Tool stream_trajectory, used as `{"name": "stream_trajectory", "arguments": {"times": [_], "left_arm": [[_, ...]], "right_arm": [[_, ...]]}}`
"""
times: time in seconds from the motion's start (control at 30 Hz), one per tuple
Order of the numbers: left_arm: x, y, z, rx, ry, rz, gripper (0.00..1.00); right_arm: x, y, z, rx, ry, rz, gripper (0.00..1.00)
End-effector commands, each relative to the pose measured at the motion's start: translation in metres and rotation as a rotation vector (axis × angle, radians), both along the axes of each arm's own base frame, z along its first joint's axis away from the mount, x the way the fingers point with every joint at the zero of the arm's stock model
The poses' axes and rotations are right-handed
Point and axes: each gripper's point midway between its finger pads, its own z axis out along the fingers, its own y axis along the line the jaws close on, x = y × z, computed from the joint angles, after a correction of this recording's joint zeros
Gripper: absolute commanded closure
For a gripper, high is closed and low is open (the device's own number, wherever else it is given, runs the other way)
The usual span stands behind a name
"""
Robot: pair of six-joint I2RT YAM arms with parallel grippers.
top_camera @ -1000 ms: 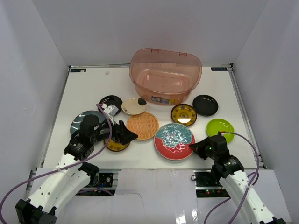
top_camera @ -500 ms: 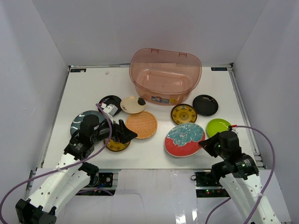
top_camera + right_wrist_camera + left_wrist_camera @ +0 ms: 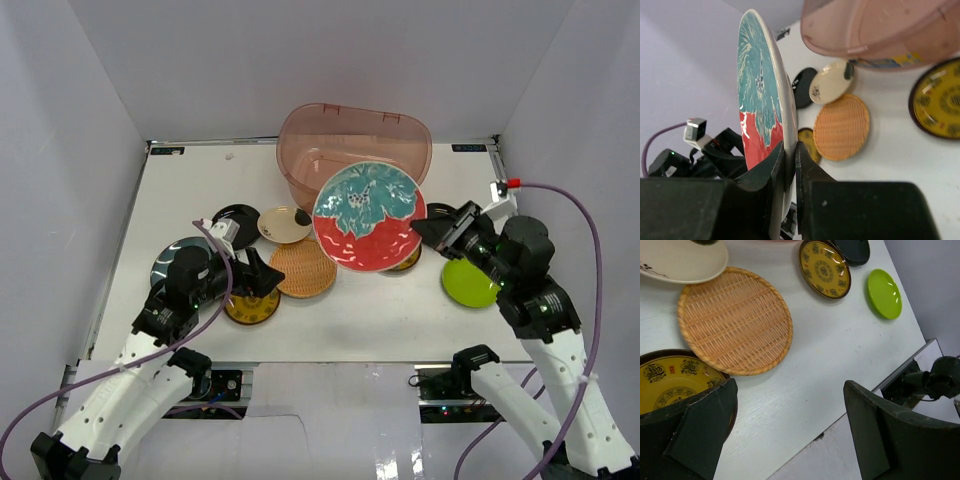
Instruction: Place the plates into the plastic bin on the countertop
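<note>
I am pinching the edge of the red-and-teal plate (image 3: 365, 215) in my right hand (image 3: 790, 150), holding it tilted in the air just before the plastic bin (image 3: 355, 112), so next, I am judging, it needs lifting over the rim and releasing, my left hand (image 3: 790, 415) hanging spread.

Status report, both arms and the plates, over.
Right tool shut on red-and-teal plate, held tilted near plastic bin. Left tool open over yellow-patterned plate. Nothing blocking bin.
</note>
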Motion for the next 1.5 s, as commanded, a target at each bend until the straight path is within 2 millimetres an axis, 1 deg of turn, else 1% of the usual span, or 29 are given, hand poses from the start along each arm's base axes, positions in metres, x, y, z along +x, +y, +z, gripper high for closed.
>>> {"name": "stream_trajectory", "arguments": {"times": [0.0,0.03,0.07,0.1,0.13,0.17,0.2,0.23,0.3,0.33,0.4,0.43,0.5,0.53,0.6,0.63,0.67,0.7,0.77,0.8,0.9,0.93,1.0,1.03,1.1,1.23,1.27,1.33,1.47], "left_arm": [[0.014,0.016,0.008,0.031,-0.008,0.117,0.02],[0.016,0.018,0.006,0.036,0.001,0.136,0.02],[0.017,0.02,0.004,0.045,0.013,0.151,0.02],[0.018,0.022,0.002,0.049,0.019,0.165,0.02],[0.021,0.024,-0.001,0.061,0.029,0.186,0.02],[0.022,0.025,-0.003,0.056,0.045,0.201,0.02],[0.023,0.026,-0.004,0.051,0.062,0.218,0.02],[0.026,0.028,-0.008,0.051,0.081,0.243,0.02],[0.028,0.024,-0.016,0.013,0.135,0.271,0.02],[0.03,0.025,-0.02,0.007,0.153,0.292,0.02],[0.036,0.026,-0.031,0.003,0.193,0.334,0.02],[0.041,0.027,-0.033,-0.017,0.206,0.37,0.02],[0.045,0.029,-0.035,-0.031,0.218,0.405,0.02],[0.05,0.035,-0.035,-0.032,0.217,0.454,0.02],[0.058,0.048,-0.034,-0.019,0.209,0.546,0.02],[0.06,0.054,-0.034,-0.033,0.221,0.588,0.03],[0.061,0.061,-0.037,-0.026,0.23,0.624,0.03],[0.062,0.067,-0.038,-0.048,0.249,0.666,0.05],[0.06,0.077,-0.049,-0.057,0.291,0.714,0.05],[0.062,0.09,-0.054,-0.067,0.314,0.769,0.05],[0.056,0.122,-0.079,-0.093,0.417,0.878,0.06],[0.051,0.129,-0.091,-0.094,0.458,0.906,0.06],[0.044,0.144,-0.106,-0.107,0.516,0.962,0.06],[0.039,0.158,-0.117,-0.156,0.578,1.01,0.07],[0.028,0.175,-0.129,-0.188,0.654,1.091,0.07],[0.022,0.191,-0.124,-0.178,0.697,1.204,0.07],[0.015,0.196,-0.127,-0.15,0.738,1.242,0.07],[0.007,0.202,-0.135,-0.136,0.788,1.303,0.06],[0.002,0.2,-0.151,-0.198,0.848,1.355,0.06]], "right_arm": [[0.021,0.014,0.117,0.122,-0.395,0.042,0.92],[0.044,0.021,0.119,0.107,-0.407,0.037,0.92],[0.058,0.023,0.118,0.087,-0.407,0.019,0.92],[0.068,0.023,0.135,0.082,-0.46,0.006,0.92],[0.097,0.029,0.127,0.048,-0.442,-0.014,0.92],[0.113,0.03,0.127,0.018,-0.441,-0.033,0.92],[0.125,0.028,0.143,-0.006,-0.481,-0.063,0.92],[0.157,0.035,0.122,-0.045,-0.426,-0.068,0.92],[0.188,0.035,0.113,-0.092,-0.406,-0.086,0.92],[0.214,0.04,0.099,-0.121,-0.375,-0.088,0.92],[0.24,0.041,0.083,-0.15,-0.347,-0.094,0.92],[0.264,0.043,0.066,-0.176,-0.318,-0.093,0.92],[0.282,0.048,0.048,-0.191,-0.289,-0.063,0.92],[0.299,0.051,0.032,-0.196,-0.26,-0.051,0.92],[0.314,0.053,0.013,-0.213,-0.226,-0.035,0.92],[0.326,0.057,-0.013,-0.225,-0.179,-0.019,0.92],[0.331,0.061,-0.016,-0.225,-0.175,-0.003,0.92],[0.337,0.066,-0.037,-0.232,-0.137,0.024,0.92],[0.342,0.068,-0.053,-0.234,-0.105,0.032,0.92],[0.345,0.067,-0.067,-0.243,-0.082,0.025,0.92],[0.346,0.061,-0.09,-0.256,-0.037,-0.008,0.9],[0.347,0.06,-0.093,-0.258,-0.038,-0.015,0.82],[0.348,0.059,-0.104,-0.269,-0.021,-0.021,0.7],[0.349,0.059,-0.107,-0.273,-0.016,-0.018,0.56],[0.35,0.06,-0.119,-0.283,0.016,-0.006,0.47],[0.354,0.065,-0.122,-0.294,0.011,0.024,0.24],[0.35,0.066,-0.13,-0.3,0.041,0.035,0.21],[0.35,0.068,-0.131,-0.295,0.039,0.053,0.13],[0.345,0.074,-0.133,-0.279,0.042,0.091,0.02]]}}
